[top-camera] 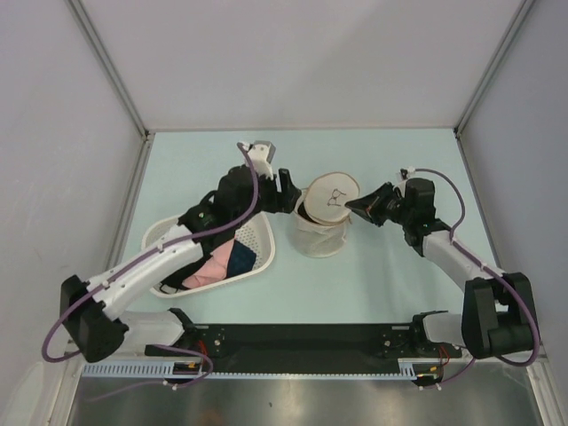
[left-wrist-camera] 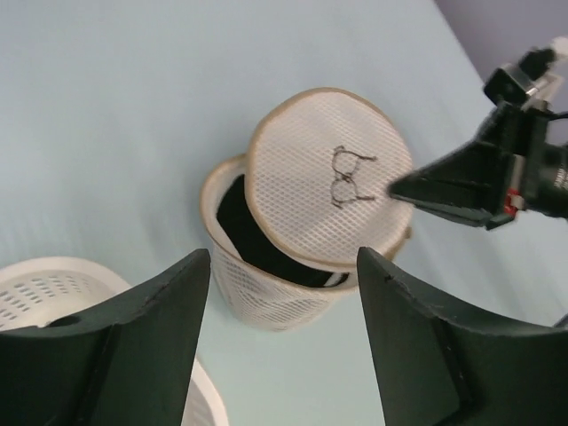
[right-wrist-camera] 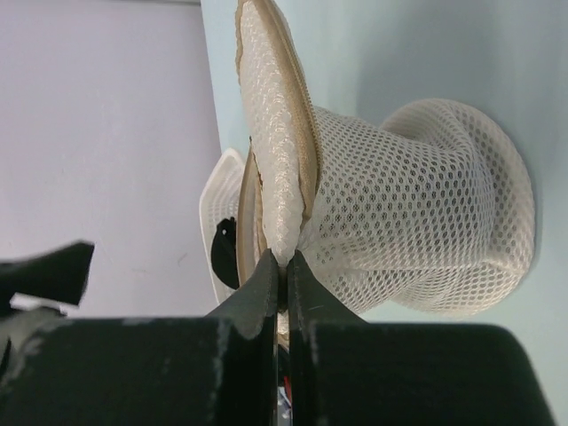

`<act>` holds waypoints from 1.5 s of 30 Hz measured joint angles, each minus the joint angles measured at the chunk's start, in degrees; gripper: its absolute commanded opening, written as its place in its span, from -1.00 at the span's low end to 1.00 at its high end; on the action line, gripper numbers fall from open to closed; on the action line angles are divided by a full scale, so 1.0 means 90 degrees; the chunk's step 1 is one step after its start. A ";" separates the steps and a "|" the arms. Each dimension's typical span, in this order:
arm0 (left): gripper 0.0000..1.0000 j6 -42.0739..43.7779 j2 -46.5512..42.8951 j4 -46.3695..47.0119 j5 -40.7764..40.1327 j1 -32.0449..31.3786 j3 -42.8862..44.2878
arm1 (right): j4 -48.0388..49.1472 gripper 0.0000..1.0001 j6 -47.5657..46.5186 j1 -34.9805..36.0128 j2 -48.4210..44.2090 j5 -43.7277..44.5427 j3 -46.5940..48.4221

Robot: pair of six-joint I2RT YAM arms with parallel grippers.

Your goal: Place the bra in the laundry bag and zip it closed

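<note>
**Bra in the pouch, zip not yet run**

At the left of the table [top-camera: 399,284] sits the white perforated basket [top-camera: 263,251], holding a pink garment [top-camera: 209,269] and a dark navy cloth [top-camera: 241,257]; neither belongs to the task.

Above and just right of the basket, the left gripper [left-wrist-camera: 282,262] hangs with its jaws spread wide and nothing between them. It faces the laundry bag [top-camera: 321,235] from close by without touching it.

The bag stands upright near the middle of the table, and its round mesh lid [left-wrist-camera: 311,177] is tipped up like a clamshell. Black fabric shows through the gap beneath the lid in the left wrist view. I take this for the bra [left-wrist-camera: 238,222], lying down inside the bag with no strap seen trailing over the rim.

On the right, the right gripper [right-wrist-camera: 285,266] is pinched shut on the tan rim of the lid, near the small dark logo [left-wrist-camera: 348,176], and holds that edge up.

Loading therefore looks done. What remains is the closing: the lid has to come down onto the body and the zip has to be drawn round the rim. I cannot make out the zip pull in any view, so finding it is probably the first thing needed.
</note>
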 measured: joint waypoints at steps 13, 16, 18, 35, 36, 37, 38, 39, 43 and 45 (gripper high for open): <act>0.22 0.0182 0.0148 0.1358 -0.0964 -0.1766 -0.1294 | -0.1780 -1.00 0.0799 0.0189 -0.0947 0.1183 0.0248; 0.12 0.0267 0.0126 0.1868 -0.1039 -0.1843 -0.1455 | -0.1984 -1.00 0.1030 0.0189 -0.0957 0.1190 0.0257; 0.17 0.0282 0.0104 0.2137 -0.1020 -0.1853 -0.1596 | -0.2101 -1.00 0.1188 0.0189 -0.0996 0.1229 0.0257; -0.12 0.0374 0.0874 0.3286 -0.0267 -0.2322 -0.1598 | -0.2747 -1.00 0.2227 0.0350 -0.1647 0.1668 0.0330; -0.09 0.0420 0.0899 0.3371 -0.0231 -0.2378 -0.1598 | -0.2783 -1.00 0.2280 0.0384 -0.1647 0.1700 0.0342; -0.07 0.0488 0.0940 0.3517 -0.0202 -0.2453 -0.1598 | -0.2824 -1.00 0.2334 0.0420 -0.1647 0.1746 0.0367; -0.05 0.0546 0.0991 0.3667 -0.0170 -0.2506 -0.1598 | -0.2863 -1.00 0.2385 0.0454 -0.1647 0.1785 0.0393; -0.04 0.0607 0.1052 0.3779 -0.0155 -0.2548 -0.1596 | -0.2885 -1.00 0.2429 0.0481 -0.1647 0.1807 0.0423; -0.16 0.0763 0.1562 0.4068 -0.0102 -0.2630 -0.1399 | -0.2965 -1.00 0.2652 0.0653 -0.1647 0.2008 0.0544; -0.20 0.0811 0.1889 0.4129 -0.0194 -0.2654 -0.1239 | -0.2975 -1.00 0.2727 0.0709 -0.1647 0.2084 0.0566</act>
